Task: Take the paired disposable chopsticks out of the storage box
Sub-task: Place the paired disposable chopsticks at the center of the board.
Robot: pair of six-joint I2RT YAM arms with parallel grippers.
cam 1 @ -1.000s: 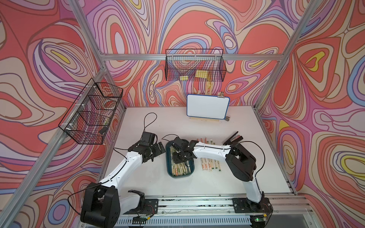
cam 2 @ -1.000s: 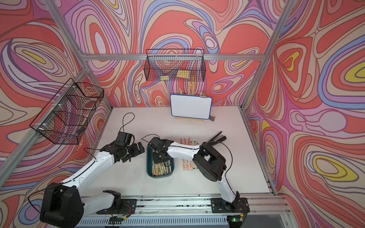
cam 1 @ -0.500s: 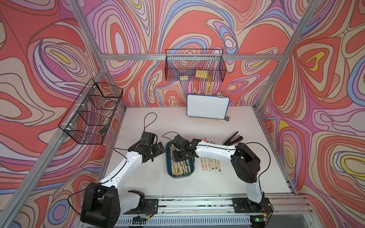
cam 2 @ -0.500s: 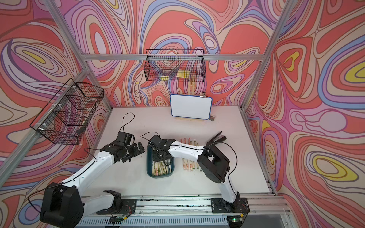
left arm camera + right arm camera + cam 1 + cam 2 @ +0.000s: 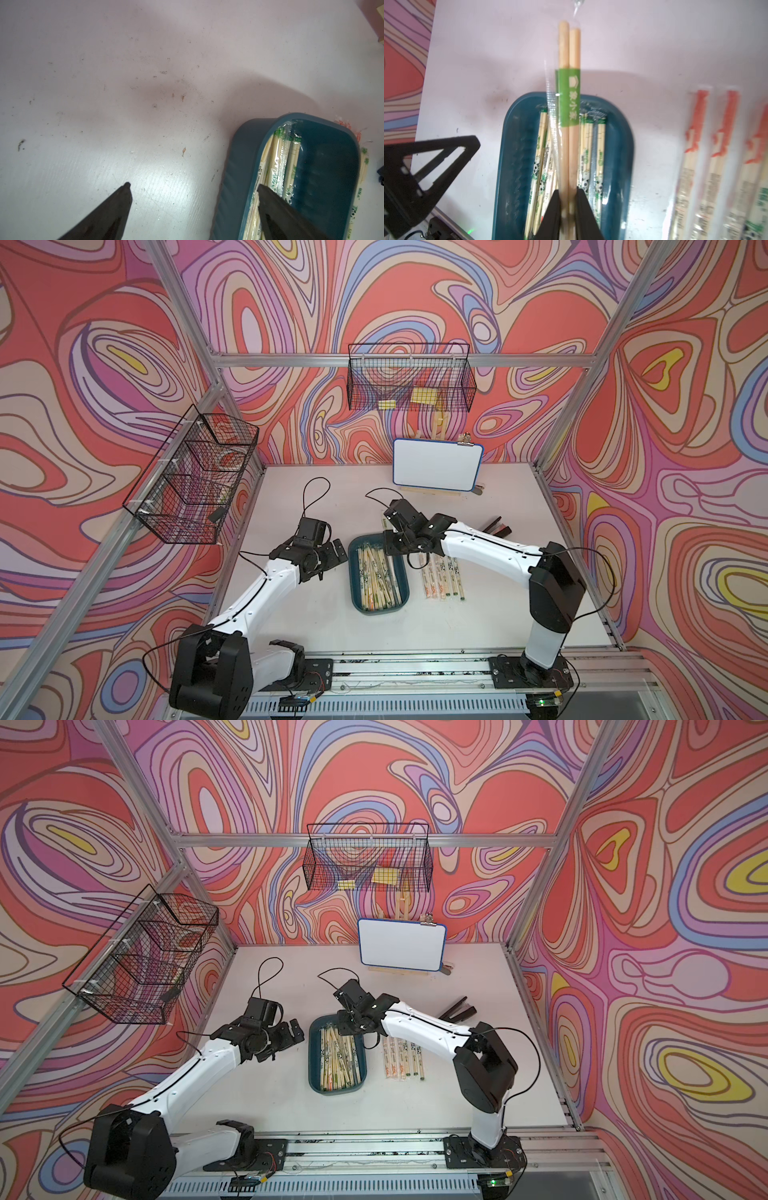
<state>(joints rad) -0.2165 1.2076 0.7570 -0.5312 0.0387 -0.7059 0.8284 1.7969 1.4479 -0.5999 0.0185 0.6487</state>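
While our right hand (image 5: 568,192) clenches a green-banded chopstick pair (image 5: 569,95) above the storage box (image 5: 506,133), our left hand (image 5: 193,185) hangs spread wide beside it.

Green band (image 5: 568,97) on chopstick sleeve (image 5: 569,52): white logo, Chinese characters, middle 小.

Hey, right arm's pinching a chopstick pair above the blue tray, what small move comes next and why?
Probably swing the green-banded pair sideways toward the sleeved pairs lying beside the storage box: the right fingers are shut on it, and it hangs lifted above the box.
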